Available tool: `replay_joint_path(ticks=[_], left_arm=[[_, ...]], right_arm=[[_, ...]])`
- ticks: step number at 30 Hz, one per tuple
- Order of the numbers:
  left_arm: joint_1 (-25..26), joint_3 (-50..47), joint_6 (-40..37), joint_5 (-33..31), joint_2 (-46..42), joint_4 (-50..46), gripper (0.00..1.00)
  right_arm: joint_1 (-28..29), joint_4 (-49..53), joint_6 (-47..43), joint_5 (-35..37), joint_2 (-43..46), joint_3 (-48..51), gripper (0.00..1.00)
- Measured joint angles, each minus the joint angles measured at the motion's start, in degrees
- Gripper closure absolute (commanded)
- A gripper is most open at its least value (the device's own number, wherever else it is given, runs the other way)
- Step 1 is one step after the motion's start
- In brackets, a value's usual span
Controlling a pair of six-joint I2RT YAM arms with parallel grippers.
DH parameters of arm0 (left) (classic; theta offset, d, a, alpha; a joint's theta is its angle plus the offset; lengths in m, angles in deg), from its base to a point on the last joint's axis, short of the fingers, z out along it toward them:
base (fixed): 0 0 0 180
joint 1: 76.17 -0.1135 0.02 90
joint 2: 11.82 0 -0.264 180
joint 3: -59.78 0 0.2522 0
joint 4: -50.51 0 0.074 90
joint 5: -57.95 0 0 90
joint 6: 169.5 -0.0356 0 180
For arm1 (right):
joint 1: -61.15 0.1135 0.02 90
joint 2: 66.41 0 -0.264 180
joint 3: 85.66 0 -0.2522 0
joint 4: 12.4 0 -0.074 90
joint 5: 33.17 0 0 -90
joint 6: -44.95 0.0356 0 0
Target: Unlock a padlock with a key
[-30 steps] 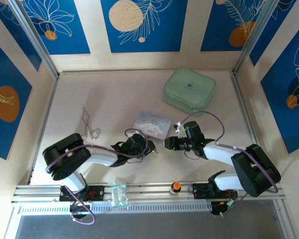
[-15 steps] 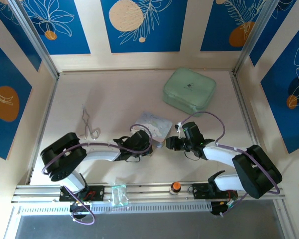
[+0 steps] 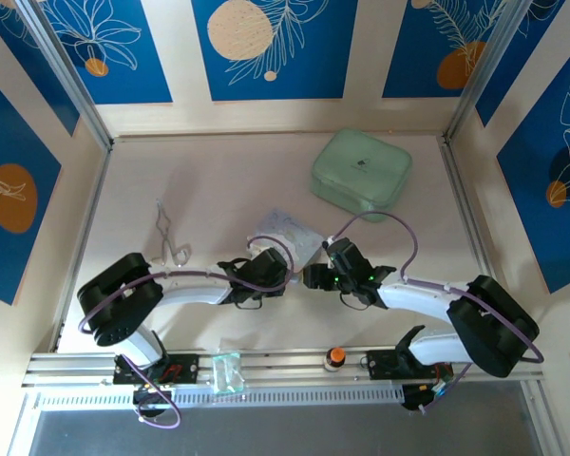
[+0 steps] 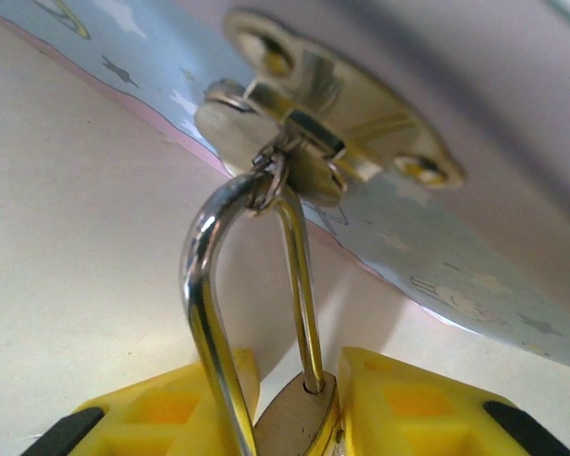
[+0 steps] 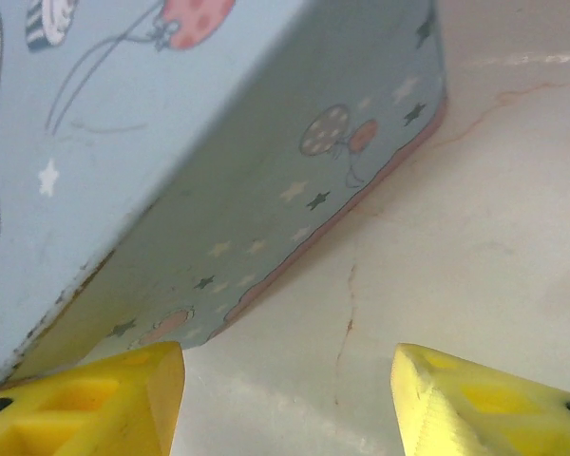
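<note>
Two hands flank the pale blue cartoon-printed box (image 5: 123, 171). My left hand (image 4: 290, 394) clamps the small brass padlock (image 4: 296, 426) to steady it at the gold hasp (image 4: 351, 133). My right hand (image 5: 285, 380) gapes wide, empty.

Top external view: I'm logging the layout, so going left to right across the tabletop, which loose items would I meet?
silver tongs → blue cartoon box → mint-green case
</note>
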Motion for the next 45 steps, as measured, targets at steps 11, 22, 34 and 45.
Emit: replay_joint_path(ticks=[11,22,34,45], left_arm=[[1.66,0.44,-1.09,-6.56,-0.79,-6.01,0.76],[3.76,0.24,-2.56,-17.22,-1.46,-13.55,0.75],[10.1,3.72,-2.73,-28.06,1.36,-21.24,0.79],[13.11,7.65,-2.34,-31.54,7.23,-26.1,0.75]], right_arm=[[3.56,0.46,4.85,4.85,0.37,0.17,0.41],[4.63,0.5,6.23,6.16,0.55,0.2,0.41],[4.7,0.57,7.26,6.32,2.58,0.87,0.41],[4.68,0.46,7.89,6.32,3.48,2.45,0.41]])
